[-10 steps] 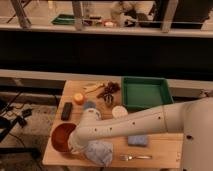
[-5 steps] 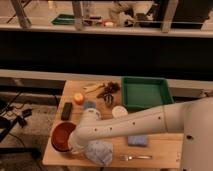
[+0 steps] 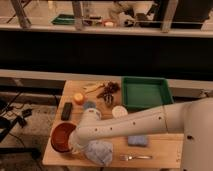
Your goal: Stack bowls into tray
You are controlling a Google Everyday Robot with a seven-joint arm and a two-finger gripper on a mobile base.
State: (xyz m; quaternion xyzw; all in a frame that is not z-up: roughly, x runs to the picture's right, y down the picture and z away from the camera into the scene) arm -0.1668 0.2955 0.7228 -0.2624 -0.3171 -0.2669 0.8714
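Note:
The reddish-brown bowls (image 3: 61, 137) sit nested at the table's front left corner. My gripper (image 3: 75, 146) hangs at the end of the white arm that reaches in from the right. It is down at the bowls' right rim and shut on it; the wrist hides most of the fingers. The green tray (image 3: 145, 93) stands at the back right of the table with nothing in it, well away from the gripper.
A white cup (image 3: 119, 111), a small blue cup (image 3: 89, 105), an orange fruit (image 3: 78, 98) and a black block (image 3: 66, 110) lie mid-table. A crumpled pale cloth (image 3: 100, 151), a blue sponge (image 3: 138, 141) and a fork (image 3: 134, 157) lie along the front edge. Dark clutter (image 3: 110, 90) lies left of the tray.
The arm has hardly moved. The gripper has stayed at the bowls' right rim and closed there.

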